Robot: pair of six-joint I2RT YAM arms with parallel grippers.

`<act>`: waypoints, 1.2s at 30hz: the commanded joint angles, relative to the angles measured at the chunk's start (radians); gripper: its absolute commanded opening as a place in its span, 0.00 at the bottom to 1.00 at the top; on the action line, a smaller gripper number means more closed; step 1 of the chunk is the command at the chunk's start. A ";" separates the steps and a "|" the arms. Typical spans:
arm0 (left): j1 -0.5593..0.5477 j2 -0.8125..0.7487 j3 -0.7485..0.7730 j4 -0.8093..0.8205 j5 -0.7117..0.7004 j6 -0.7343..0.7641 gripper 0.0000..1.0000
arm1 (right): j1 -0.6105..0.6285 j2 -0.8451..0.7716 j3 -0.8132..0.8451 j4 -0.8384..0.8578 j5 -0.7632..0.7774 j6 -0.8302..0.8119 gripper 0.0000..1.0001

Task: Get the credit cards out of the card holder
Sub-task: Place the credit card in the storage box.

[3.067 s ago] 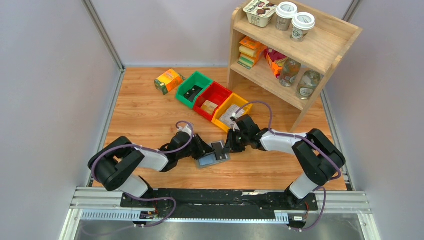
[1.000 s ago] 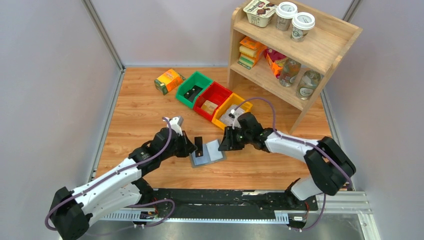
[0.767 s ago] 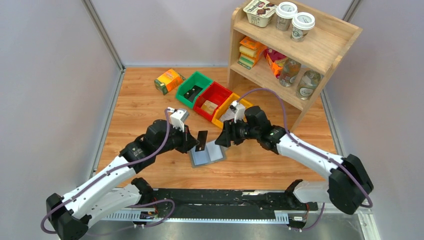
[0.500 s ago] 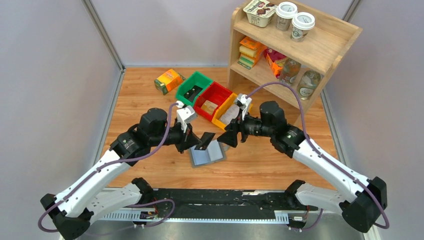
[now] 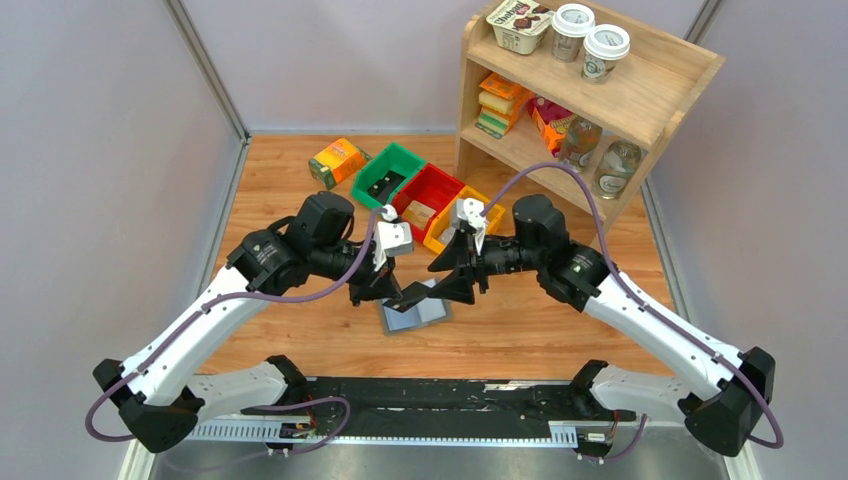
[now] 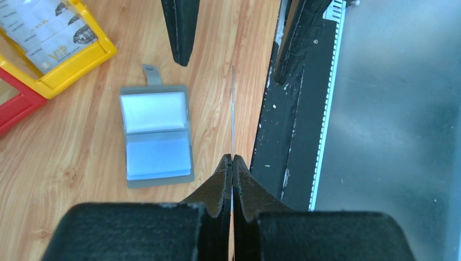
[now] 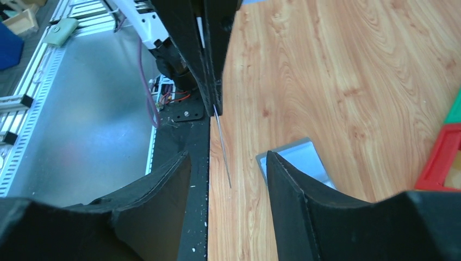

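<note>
Card holder (image 6: 156,136): lying open and flat on the wooden table (image 6: 60,179), a grey border framing two clear blue-grey pockets, the one nearer the snap tab (image 6: 150,74) glaring paler; nothing is touching it
Pockets: I am not managing to tell whether any card is sitting under the plastic
Credit card (image 5: 412,295): black, being held up off the table just beside the card holder, on the side facing the black rail (image 6: 296,136), and apart from it; both wrist cameras are catching it edge-on as a thin line
Left gripper (image 6: 232,160): its fingers are pressing together on one end of the credit card, with no gap showing beyond the card's own thickness
Right gripper (image 7: 228,156): its fingers are standing wide apart and gripping nothing; it is hovering by the card holder, facing the left gripper, and the credit card's free end is reaching into the gap between its fingers, touching neither
Yellow bin (image 6: 81,61): sitting near the card holder on its tab side, something white and printed lying inside
Red bin (image 6: 16,103): sitting against the yellow bin, a little further from the card holder
</note>
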 commanded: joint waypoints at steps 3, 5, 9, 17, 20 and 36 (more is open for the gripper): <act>0.003 0.010 0.060 -0.059 0.042 0.100 0.00 | 0.046 0.068 0.111 -0.076 -0.074 -0.126 0.52; 0.003 0.008 0.057 -0.056 0.046 0.103 0.00 | 0.052 0.092 0.127 -0.092 -0.083 -0.137 0.49; 0.004 0.007 0.051 -0.054 0.046 0.111 0.00 | 0.066 0.130 0.145 -0.101 -0.088 -0.145 0.43; 0.003 -0.034 0.007 -0.008 -0.035 0.105 0.00 | 0.070 0.164 0.157 -0.119 -0.083 -0.137 0.00; 0.003 -0.079 -0.030 0.063 -0.152 0.074 0.19 | 0.066 0.173 0.153 -0.107 -0.042 -0.109 0.00; 0.115 -0.502 -0.402 0.657 -1.424 -0.158 0.85 | -0.025 0.557 0.404 0.071 0.647 0.525 0.00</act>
